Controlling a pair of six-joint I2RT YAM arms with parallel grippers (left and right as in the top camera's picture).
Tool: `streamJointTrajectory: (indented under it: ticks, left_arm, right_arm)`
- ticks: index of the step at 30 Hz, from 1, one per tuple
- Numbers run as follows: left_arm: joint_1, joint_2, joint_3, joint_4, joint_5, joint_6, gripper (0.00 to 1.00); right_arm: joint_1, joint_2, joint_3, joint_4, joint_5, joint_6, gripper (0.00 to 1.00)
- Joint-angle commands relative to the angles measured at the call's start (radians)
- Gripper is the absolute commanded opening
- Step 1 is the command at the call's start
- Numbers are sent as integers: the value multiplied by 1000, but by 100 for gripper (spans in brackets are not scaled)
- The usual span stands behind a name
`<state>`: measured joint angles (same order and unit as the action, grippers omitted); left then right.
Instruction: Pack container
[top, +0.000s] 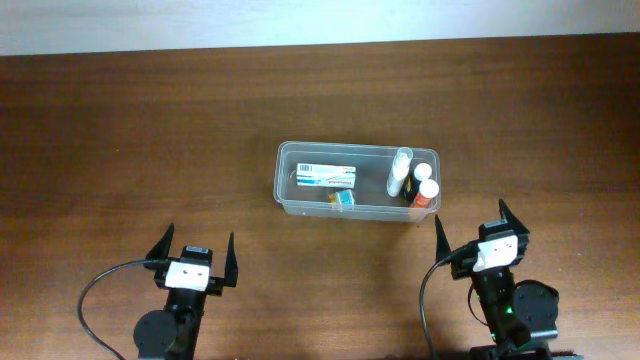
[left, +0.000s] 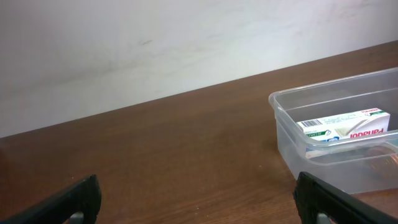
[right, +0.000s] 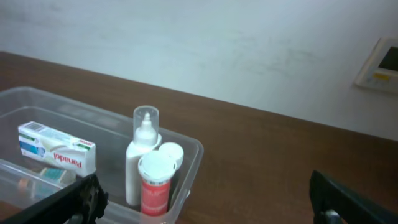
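The dark brown wood-grain tabletop (top: 120, 130) looks smooth and flat, with a pale wall along its far edge. The container (top: 372, 207) sits a little right of centre at mid-depth, just beyond the right gripper (top: 469, 212) and well apart from the left gripper (top: 202, 232). It is a shallow, clear plastic tub with rounded corners and a rolled rim. I judge it light, its thin walls likely to flex under a pinch and its glossy sides likely to slip. The rim looks like its stiffest part, so the best hold is probably over the rim at the middle of a wall, one finger inside and one outside. The near wall is the closest. Lifting it from one end would probably tip it and shift the contents.

Both grippers rest near the tabletop's near edge, black fingers spread wide and holding nothing.

Inside, a white cardboard Panadol box (top: 327, 175) lies flat at the left, rigid-edged and light. At the right end stand a white plastic bottle with a clear cap (top: 400, 172), a red tube with a white cap (top: 425, 192) and another white-capped item (top: 422, 172) behind it. All three are smooth, round and apt to topple. A small orange and blue packet (top: 342, 199) lies near the front wall
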<state>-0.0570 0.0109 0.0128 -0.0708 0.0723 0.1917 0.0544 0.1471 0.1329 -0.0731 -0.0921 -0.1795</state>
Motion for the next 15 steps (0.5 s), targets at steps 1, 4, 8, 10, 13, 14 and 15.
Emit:
streamJointTrajectory:
  ticks: [1,4,8,10,13,14,15]
  left_arm:
    - [-4,-6,-4,-2,14,16,99]
    - [-4,-6,-4,-2,14,16,99]
    - [-4,-6,-4,-2,14,16,99]
    - [-4,-5,-4,-2,14,16,99]
    - [-4,-5,-4,-2,14,16,99]
    - [-4,-5,-4,-2,14,16,99]
    - [-4,-5,-4,-2,14,16,99]
  right_arm:
    - [9,-56,-8,-28,-2,-8,98]
    - [1,-107,-29,-36,-3,-8,98]
    - [-10,-144,-64,-26,-10,-8,98]
    - [-10,-144,-74,-16,-10,-8,98]
    - [-10,-144,-79,-17,-5,-8,98]
    - [-11,-144,-82,-16,-4,-9,98]
    - [-13,-144,-85,-16,-3,-15,98]
